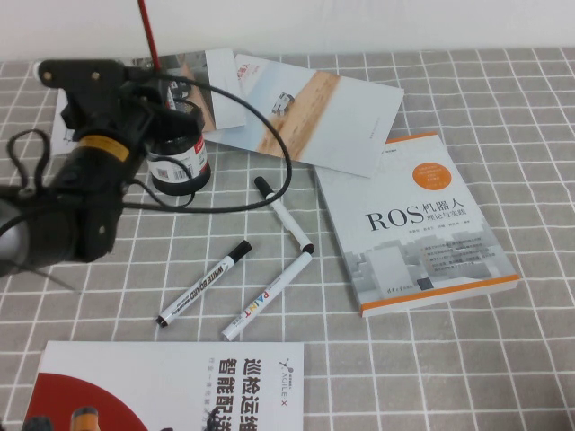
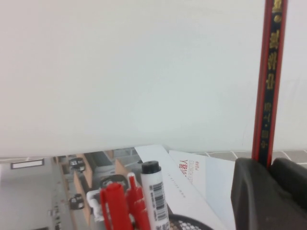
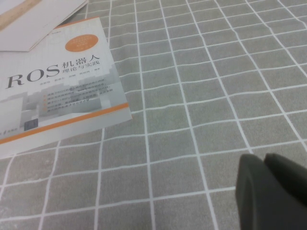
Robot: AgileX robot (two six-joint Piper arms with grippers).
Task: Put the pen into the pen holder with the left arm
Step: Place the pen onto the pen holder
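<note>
My left gripper [image 1: 160, 81] is shut on the pen [image 1: 148, 31], a thin dark-red pencil that stands almost upright and sticks up above the fingers. In the left wrist view the pen [image 2: 268, 81] rises from between the gripper's [image 2: 268, 165] black fingers. The gripper hangs just above and in front of the pen holder [image 1: 180, 160], a black mesh cup with a white barcode label. The pen's lower end is hidden. The holder's rim [image 2: 189, 221] shows red pens [image 2: 117, 206] and a white black-capped marker [image 2: 154, 191] inside. My right gripper [image 3: 264, 160] is shut and empty over the checked cloth.
Three white markers [image 1: 205, 283] [image 1: 268, 296] [image 1: 283, 214] lie in the middle of the table. A ROS book [image 1: 418, 224] lies at the right, also in the right wrist view [image 3: 57, 91]. Brochures [image 1: 305, 108] lie behind the holder. A booklet [image 1: 171, 386] lies at the front left.
</note>
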